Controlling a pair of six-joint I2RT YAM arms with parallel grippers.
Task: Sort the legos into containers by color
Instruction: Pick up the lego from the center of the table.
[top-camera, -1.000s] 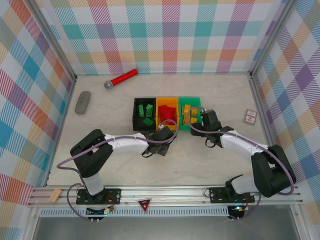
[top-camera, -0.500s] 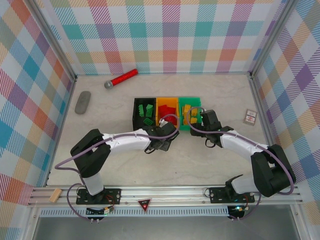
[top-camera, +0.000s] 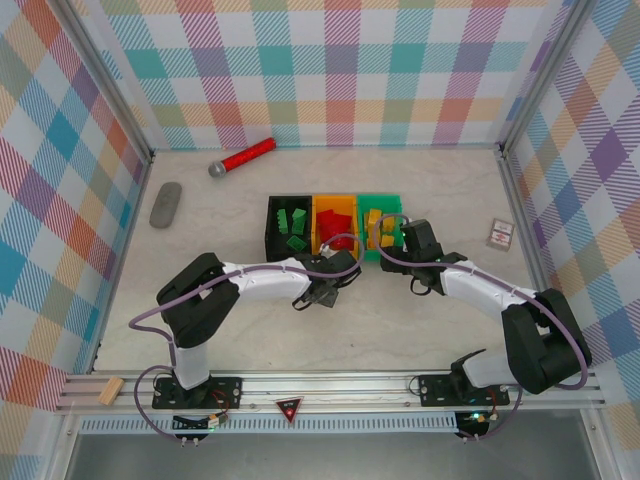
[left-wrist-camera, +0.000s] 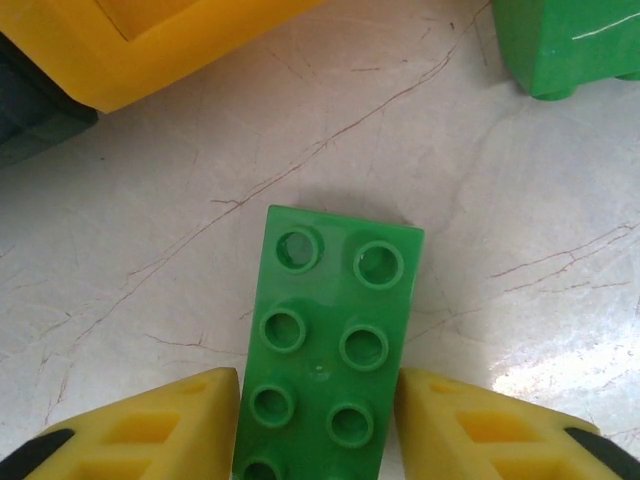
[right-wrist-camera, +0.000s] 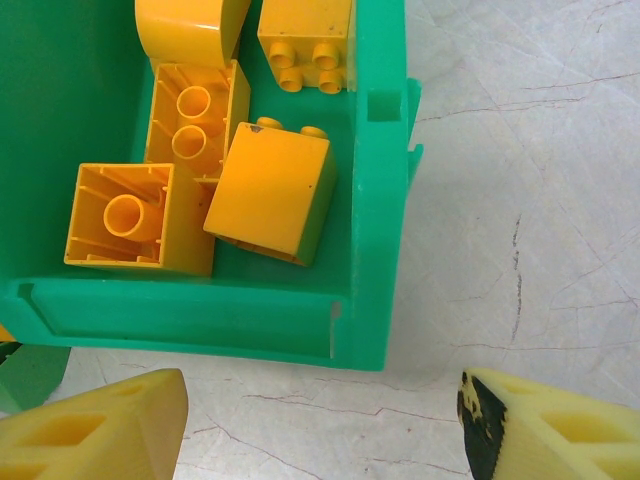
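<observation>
The pale, marble-veined tabletop (top-camera: 430, 320) carries three smooth open plastic tubs in a row, the black bin (top-camera: 272, 235) left, the orange bin (top-camera: 335, 205) middle and the green bin (right-wrist-camera: 370, 200) right, apparently one per colour. The right hand (right-wrist-camera: 320, 420) hangs at the green bin's near wall, fingers wide apart and empty, beside the blocky yellow-orange bricks (right-wrist-camera: 270, 190) inside. The left hand (left-wrist-camera: 318, 420) sits low just near of the orange bin, closing on both long sides of a glossy studded green brick (left-wrist-camera: 325, 340) lying flat, a narrow grip suited to lifting it.
</observation>
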